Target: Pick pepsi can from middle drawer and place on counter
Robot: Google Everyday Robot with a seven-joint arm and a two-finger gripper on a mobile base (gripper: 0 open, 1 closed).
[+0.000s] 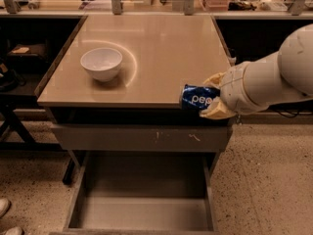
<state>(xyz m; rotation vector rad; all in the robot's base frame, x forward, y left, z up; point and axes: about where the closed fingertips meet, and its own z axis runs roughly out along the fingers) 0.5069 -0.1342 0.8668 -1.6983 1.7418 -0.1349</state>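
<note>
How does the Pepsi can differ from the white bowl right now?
The small dark blue pepsi can is tipped sideways, clamped in the gripper at the glossy beige counter's front right edge; the round white bowl stands upright, untouched, on the counter's left half. The can is smaller and dark; the bowl wider and pale. Both are at counter level.

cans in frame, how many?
1. The pepsi can lies sideways in the pincer, at the front right edge of the counter. The near end of the middle drawer is out of frame, so another could be hidden.
</note>
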